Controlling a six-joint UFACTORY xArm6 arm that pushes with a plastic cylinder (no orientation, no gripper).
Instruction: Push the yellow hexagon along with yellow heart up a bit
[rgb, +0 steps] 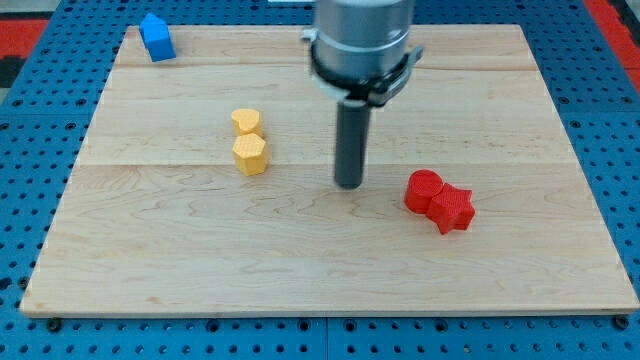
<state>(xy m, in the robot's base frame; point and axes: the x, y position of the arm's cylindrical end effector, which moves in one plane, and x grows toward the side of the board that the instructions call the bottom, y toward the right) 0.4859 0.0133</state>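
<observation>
On the wooden counter (150, 260), the rod's tip (348, 185) rests well apart from the yellow hexagon (250, 155), which lies toward the view's left and slightly up. The yellow heart (246, 122) touches the hexagon's upper side. No pincer exists, so none opens or closes.

You see wooden board (330, 270): yellow heart (246, 122) touching yellow hexagon (250, 155); blue block (156, 37) top-left corner; red cylinder (423, 190) touching red star (452, 208) right.
</observation>
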